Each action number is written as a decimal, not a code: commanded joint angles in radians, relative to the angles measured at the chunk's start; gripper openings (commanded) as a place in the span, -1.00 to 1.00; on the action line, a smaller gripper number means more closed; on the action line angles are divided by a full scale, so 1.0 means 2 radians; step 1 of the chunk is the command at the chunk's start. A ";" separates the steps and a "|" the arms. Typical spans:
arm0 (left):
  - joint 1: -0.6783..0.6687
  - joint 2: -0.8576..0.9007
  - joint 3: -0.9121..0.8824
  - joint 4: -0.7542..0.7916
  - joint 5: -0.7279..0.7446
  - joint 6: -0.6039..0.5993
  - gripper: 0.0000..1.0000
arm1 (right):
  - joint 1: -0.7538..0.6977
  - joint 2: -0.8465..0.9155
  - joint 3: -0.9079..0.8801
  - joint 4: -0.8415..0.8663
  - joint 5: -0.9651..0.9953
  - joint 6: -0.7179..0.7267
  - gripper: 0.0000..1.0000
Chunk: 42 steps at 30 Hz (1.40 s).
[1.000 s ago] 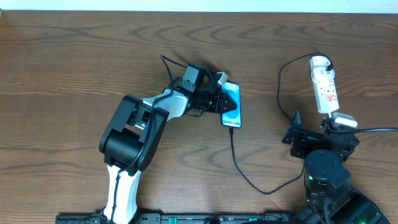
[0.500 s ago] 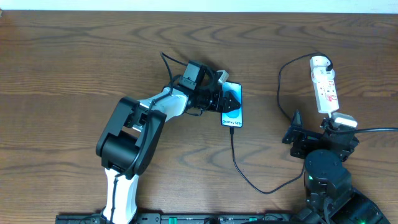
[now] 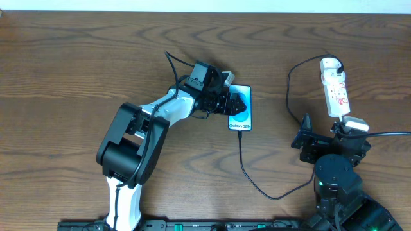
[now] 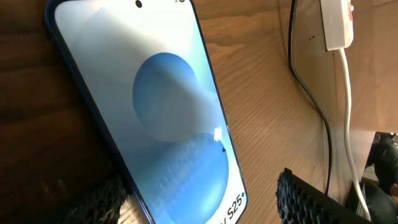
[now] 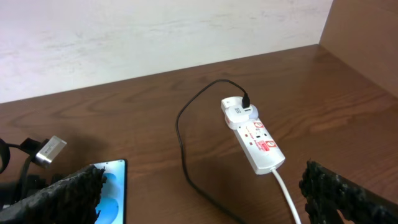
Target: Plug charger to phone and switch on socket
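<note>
The phone (image 3: 241,109) lies flat at mid-table with its blue screen up. It fills the left wrist view (image 4: 168,112) and shows at the lower left of the right wrist view (image 5: 115,193). My left gripper (image 3: 231,102) is open over the phone's left side, with one finger on each side of its lower end (image 4: 199,205). The charger cable (image 3: 257,186) runs from the phone's bottom edge in a loop to its plug (image 5: 244,106) in the socket (image 3: 335,86). My right gripper (image 5: 202,199) is open and empty, just below the socket (image 5: 255,140).
The socket's white cord (image 4: 345,124) runs toward the right arm's base (image 3: 334,176). The left arm (image 3: 135,141) stretches across the table's left half. A silver camera on the left wrist (image 5: 50,149) sits above the phone. A pale wall edges the far side.
The left arm's upper body has swung slightly left and its gripper has shifted a little over the phone. The phone has edged slightly right. The right arm has not moved.
</note>
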 commanded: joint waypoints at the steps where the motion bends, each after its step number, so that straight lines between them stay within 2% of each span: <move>1: 0.006 0.038 -0.024 -0.021 -0.089 0.002 0.76 | -0.001 0.000 0.007 0.000 0.004 0.007 0.99; 2: 0.006 0.038 -0.024 -0.021 -0.089 0.002 0.86 | -0.001 0.000 0.007 0.000 0.004 0.007 0.99; 4: 0.006 0.038 -0.024 -0.021 -0.089 0.002 0.88 | -0.001 0.000 0.007 0.000 0.004 0.007 0.99; 13: 0.006 0.038 -0.024 -0.021 -0.089 0.002 0.89 | -0.001 0.000 0.007 0.000 0.003 0.007 0.99; 18: 0.006 0.038 -0.024 -0.017 -0.089 0.002 0.89 | -0.001 0.000 0.007 0.000 -0.052 0.007 0.98; 23: 0.009 0.037 -0.023 -0.008 -0.089 0.002 0.89 | -0.001 0.006 0.006 0.088 -0.065 0.007 0.99; 26: 0.027 0.027 -0.015 -0.004 -0.089 0.002 0.89 | -0.001 0.026 0.006 0.098 -0.065 0.007 0.99; 32: 0.107 -0.085 -0.010 -0.005 -0.089 0.002 0.89 | -0.001 0.102 0.006 0.098 -0.065 0.008 0.99; 36: 0.162 -0.180 -0.010 -0.034 -0.089 0.012 0.89 | -0.001 0.146 0.006 0.100 -0.065 0.008 0.99; 39: 0.215 -0.266 -0.010 -0.111 -0.089 0.033 0.89 | -0.001 0.169 0.006 0.100 -0.065 0.008 0.99; 42: 0.268 -0.340 -0.010 -0.224 -0.089 0.033 0.89 | -0.001 0.176 0.006 0.103 -0.065 0.008 0.99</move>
